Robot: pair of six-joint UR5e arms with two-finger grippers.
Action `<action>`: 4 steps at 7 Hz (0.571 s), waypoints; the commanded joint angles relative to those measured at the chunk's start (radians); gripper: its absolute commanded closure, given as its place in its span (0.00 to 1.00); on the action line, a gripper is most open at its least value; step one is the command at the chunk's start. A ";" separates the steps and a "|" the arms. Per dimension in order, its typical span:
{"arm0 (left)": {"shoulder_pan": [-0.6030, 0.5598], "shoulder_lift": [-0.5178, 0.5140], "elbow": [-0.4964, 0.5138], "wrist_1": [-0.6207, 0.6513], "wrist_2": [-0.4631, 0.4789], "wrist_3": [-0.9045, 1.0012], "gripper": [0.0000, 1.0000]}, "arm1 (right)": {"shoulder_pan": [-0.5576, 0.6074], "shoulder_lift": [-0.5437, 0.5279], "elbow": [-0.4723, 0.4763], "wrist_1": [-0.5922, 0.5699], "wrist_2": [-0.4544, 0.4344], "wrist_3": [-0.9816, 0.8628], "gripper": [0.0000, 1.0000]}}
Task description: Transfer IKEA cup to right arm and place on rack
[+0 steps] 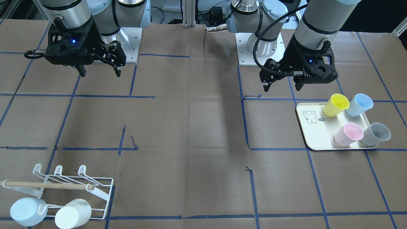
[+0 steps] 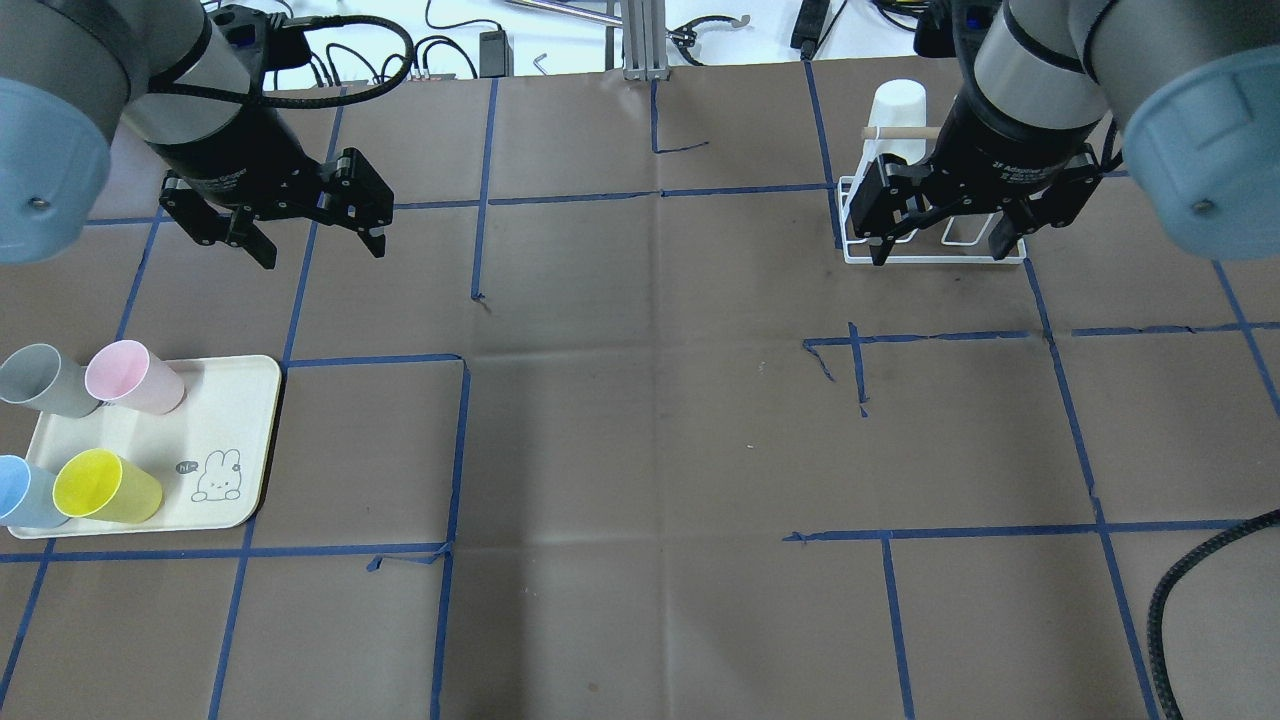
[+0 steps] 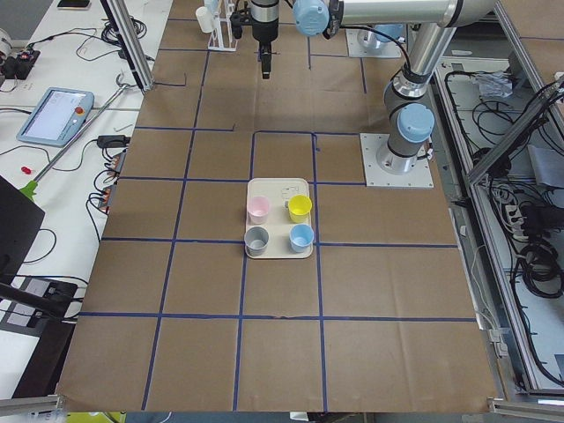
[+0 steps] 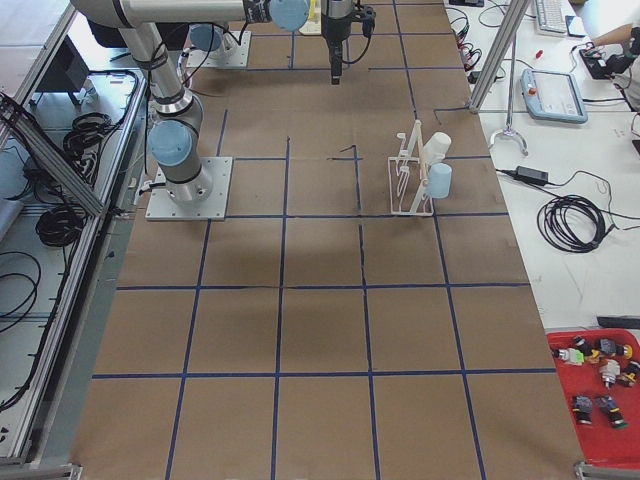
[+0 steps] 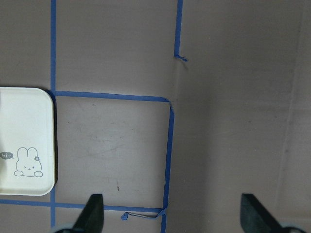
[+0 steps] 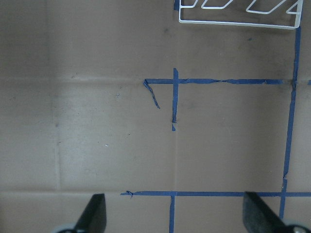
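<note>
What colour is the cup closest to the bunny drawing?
Yellow. The cup shows best in the exterior front-facing view.

Four coloured cups (image 1: 336, 105) on tray (image 1: 318, 136), two pale cups (image 1: 73, 213) on rack (image 1: 63, 185)

White wire rack (image 1: 74, 190), wooden dowel (image 1: 47, 185)

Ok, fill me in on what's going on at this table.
Nothing is held yet. The left gripper and right gripper hover open above the table. A yellow cup, blue cup, pink cup and grey cup sit on the tray by the left gripper. The rack near the right gripper carries a white cup and a pale-blue cup.
</note>
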 commanded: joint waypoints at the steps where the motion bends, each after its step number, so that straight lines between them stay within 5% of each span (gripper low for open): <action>1: 0.000 -0.001 0.000 0.000 -0.002 0.000 0.00 | 0.000 0.001 0.002 0.002 0.001 -0.004 0.00; 4: 0.000 -0.001 0.000 0.001 -0.002 -0.002 0.00 | 0.000 0.009 0.000 -0.001 -0.001 -0.007 0.00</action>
